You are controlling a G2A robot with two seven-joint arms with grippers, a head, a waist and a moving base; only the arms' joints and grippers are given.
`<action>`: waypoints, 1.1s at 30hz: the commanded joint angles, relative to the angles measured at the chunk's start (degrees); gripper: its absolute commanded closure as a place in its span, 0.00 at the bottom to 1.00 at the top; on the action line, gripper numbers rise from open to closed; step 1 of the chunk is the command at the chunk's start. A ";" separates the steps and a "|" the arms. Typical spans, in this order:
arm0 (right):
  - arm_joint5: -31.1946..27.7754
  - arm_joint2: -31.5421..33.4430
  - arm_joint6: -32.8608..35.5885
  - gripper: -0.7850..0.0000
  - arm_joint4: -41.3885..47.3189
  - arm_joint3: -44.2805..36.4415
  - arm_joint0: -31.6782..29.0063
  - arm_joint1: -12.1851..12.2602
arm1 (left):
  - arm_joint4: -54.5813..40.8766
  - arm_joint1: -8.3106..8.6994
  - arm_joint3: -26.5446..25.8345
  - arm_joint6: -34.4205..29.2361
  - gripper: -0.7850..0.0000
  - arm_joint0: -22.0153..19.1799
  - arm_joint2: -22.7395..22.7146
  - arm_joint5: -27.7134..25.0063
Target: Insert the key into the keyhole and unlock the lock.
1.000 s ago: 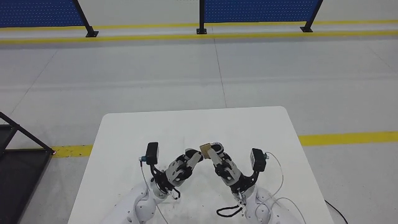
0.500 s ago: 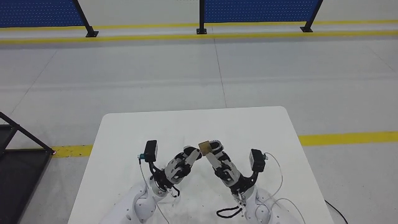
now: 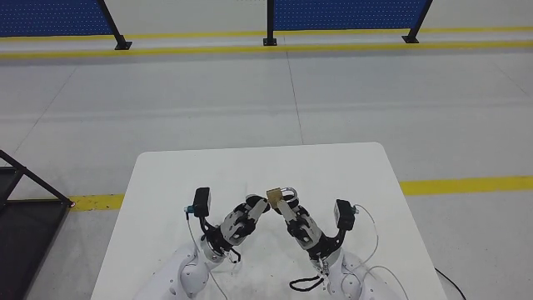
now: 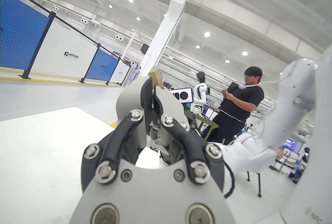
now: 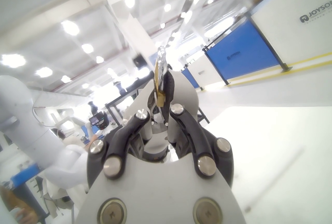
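Lower centre of the top view, over the white rectangular table (image 3: 171, 183): the two arms meet tip to tip. The right gripper (image 5: 160, 87) has its fingers clamped on the brass padlock with silver shackle (image 5: 157, 74). The padlock is held edge-on, shackle pointing away from the wrist. The left gripper (image 4: 153, 89) has its fingers pressed together. A brass corner shows just past their tips; I cannot tell what they pinch. In the top view, the padlock sits between both grippers, shackle toward frame right.
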 commanded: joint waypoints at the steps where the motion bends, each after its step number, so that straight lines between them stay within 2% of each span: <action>1: 0.28 0.14 0.10 1.00 0.08 -0.15 -0.15 -0.03 | 1.06 -0.10 -0.20 0.84 1.00 0.15 -0.26 0.78; 22: 2.60 1.34 3.51 1.00 0.93 -1.85 -1.39 -0.06 | 9.63 -1.11 0.45 7.00 1.00 0.26 0.25 5.67; 33: 3.14 2.28 5.82 1.00 3.02 -3.22 -2.22 0.08 | 15.97 -1.68 1.12 12.69 1.00 0.12 1.05 11.23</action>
